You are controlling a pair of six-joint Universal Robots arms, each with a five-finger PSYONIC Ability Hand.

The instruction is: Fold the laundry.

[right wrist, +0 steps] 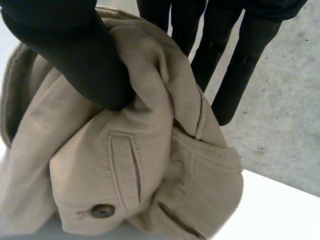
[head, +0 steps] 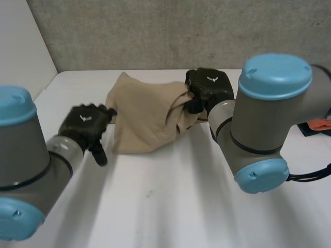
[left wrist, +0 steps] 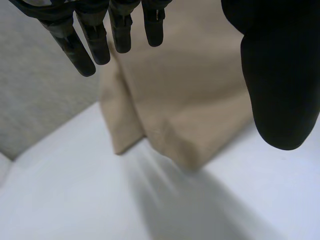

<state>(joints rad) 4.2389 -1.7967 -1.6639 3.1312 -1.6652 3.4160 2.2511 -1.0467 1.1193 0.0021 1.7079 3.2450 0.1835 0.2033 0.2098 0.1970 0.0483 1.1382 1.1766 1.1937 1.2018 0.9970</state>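
Beige trousers bunched on the white table, toward 12 o'clock of its middle. Right hand at the pile's 2 o'clock: thumb and fingers pinch the waistband end, just above the welt pocket and button. Left hand at the pile's 9 o'clock, by the edge: fingers straight, slightly spread, thumb apart, gripping nothing.

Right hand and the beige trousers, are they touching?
Touching. The right wrist view shows the right hand pinching a bunched fold of the trousers between its thumb and fingers.
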